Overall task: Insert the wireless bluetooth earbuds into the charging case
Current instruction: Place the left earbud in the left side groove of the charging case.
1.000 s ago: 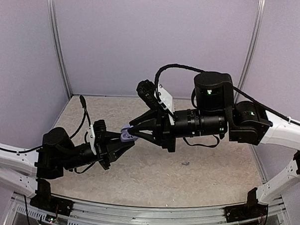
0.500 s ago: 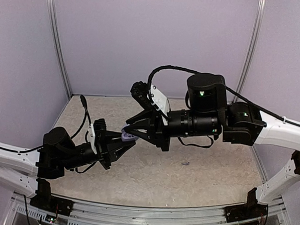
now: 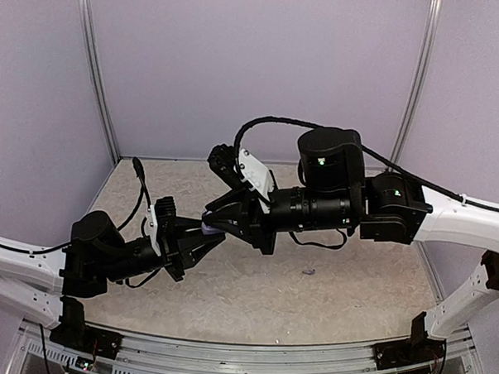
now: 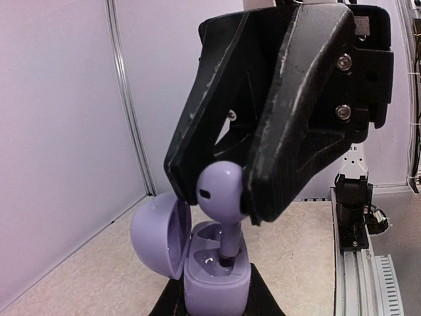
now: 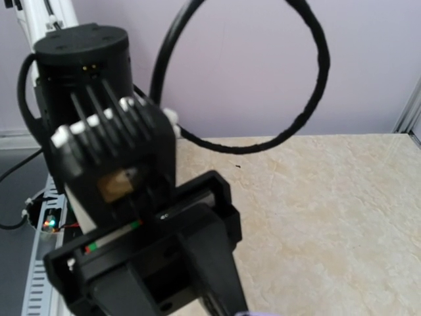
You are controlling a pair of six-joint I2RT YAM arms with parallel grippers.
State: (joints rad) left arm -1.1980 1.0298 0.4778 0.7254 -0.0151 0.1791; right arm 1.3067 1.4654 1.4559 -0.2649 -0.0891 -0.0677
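The charging case (image 4: 217,276) is a lavender clamshell held upright, its lid (image 4: 154,237) swung open to the left. My left gripper (image 4: 216,299) is shut on its base, a black finger on either side. One lavender earbud (image 4: 220,189) hangs above it with its stem tip down in the case's nearer hollow; the farther hollow looks empty. My right gripper (image 4: 223,197) is shut on the bud's head. In the top view both grippers meet at the case (image 3: 210,227) above the table's left middle. The right wrist view shows only a lavender sliver (image 5: 253,314) at its bottom edge.
A tiny pale-grey piece (image 3: 309,272) lies on the beige tabletop (image 3: 353,291) to the right of centre, too small to identify. Lavender walls and metal corner posts (image 3: 97,81) close in the table. The right arm's black cable (image 3: 277,122) arcs above its wrist.
The right arm has moved left and closer to the left gripper, bringing the earbud onto the open case. The left arm and case have stayed put.
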